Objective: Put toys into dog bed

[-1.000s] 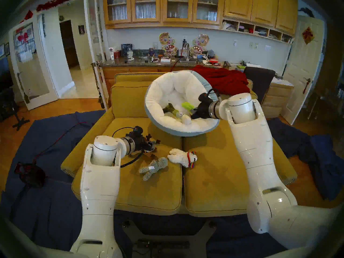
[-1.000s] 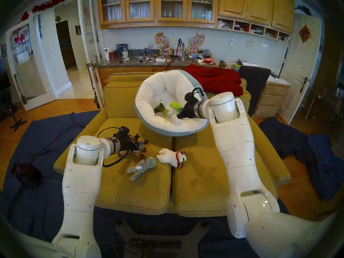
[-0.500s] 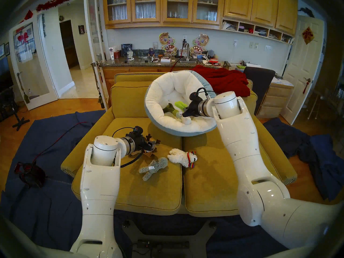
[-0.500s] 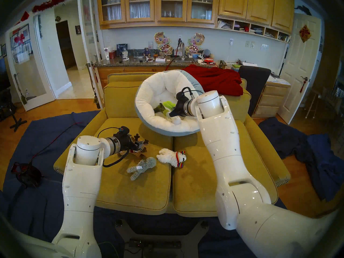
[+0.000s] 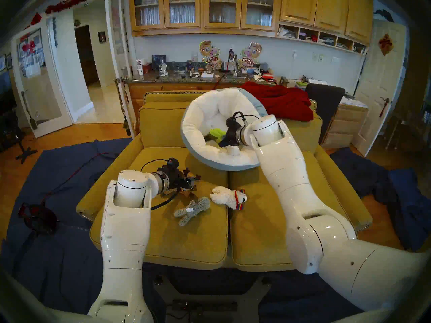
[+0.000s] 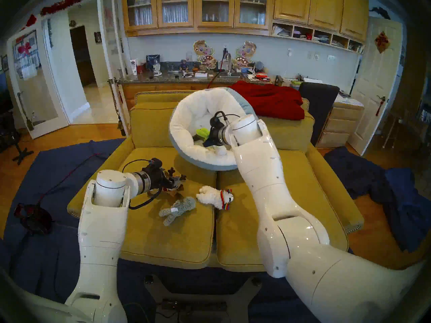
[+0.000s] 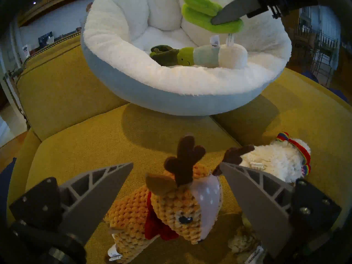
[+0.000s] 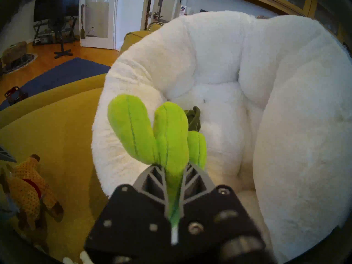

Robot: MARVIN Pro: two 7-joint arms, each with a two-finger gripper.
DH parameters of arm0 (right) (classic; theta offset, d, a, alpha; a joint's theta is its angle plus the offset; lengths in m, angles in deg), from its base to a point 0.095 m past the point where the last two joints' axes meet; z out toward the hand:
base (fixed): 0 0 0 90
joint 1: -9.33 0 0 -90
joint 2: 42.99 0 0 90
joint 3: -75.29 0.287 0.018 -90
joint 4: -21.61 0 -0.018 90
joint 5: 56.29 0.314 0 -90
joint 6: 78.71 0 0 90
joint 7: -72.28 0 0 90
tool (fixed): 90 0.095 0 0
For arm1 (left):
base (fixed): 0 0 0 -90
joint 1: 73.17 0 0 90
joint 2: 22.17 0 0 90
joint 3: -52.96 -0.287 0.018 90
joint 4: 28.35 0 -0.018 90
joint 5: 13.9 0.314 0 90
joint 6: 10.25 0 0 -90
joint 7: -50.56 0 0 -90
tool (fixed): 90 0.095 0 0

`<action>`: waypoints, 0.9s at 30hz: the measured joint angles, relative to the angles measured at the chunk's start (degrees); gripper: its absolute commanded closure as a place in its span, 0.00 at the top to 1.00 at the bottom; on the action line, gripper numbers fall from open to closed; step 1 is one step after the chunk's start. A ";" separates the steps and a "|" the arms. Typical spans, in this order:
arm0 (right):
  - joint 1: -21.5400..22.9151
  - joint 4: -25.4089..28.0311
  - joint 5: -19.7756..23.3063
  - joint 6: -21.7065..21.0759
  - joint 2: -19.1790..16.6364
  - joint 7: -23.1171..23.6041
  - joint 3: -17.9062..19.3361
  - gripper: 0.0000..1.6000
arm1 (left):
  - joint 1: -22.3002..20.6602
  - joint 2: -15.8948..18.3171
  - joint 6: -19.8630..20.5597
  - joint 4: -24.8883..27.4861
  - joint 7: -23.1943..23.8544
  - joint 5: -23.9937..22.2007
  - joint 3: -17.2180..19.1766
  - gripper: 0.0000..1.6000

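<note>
The dog bed [image 5: 198, 119], white plush inside and light blue outside, lies tilted at the back middle of the sofa. My right gripper [image 8: 174, 174] is shut on the lime-green cactus [image 8: 167, 136] and holds it above the bed's hollow [image 5: 217, 132]. A green-and-white leek [image 7: 202, 56] lies inside the bed. My left gripper [image 7: 176, 164] is open, its fingers on either side of the brown reindeer's [image 7: 171, 206] head on the left cushion. The white llama [image 5: 229, 196] and the grey fuzzy animal [image 5: 192, 209] lie on the seat cushions.
A red blanket [image 5: 279, 101] is draped over the sofa back behind the bed. The mustard seat cushions [image 5: 163, 241] have a seam running down the middle. Blue sheets [image 5: 58, 222] cover the floor on both sides. A dark chair [image 5: 324, 101] stands at the back right.
My right arm has swung left, carrying the cactus further in over the dog bed. The left arm and the toys on the cushions have not moved.
</note>
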 measured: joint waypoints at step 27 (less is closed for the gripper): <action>8.84 -18.13 -3.54 9.31 3.85 -10.56 0.30 0.00 | 0.01 0.01 0.00 -0.03 -0.02 0.01 -0.02 1.00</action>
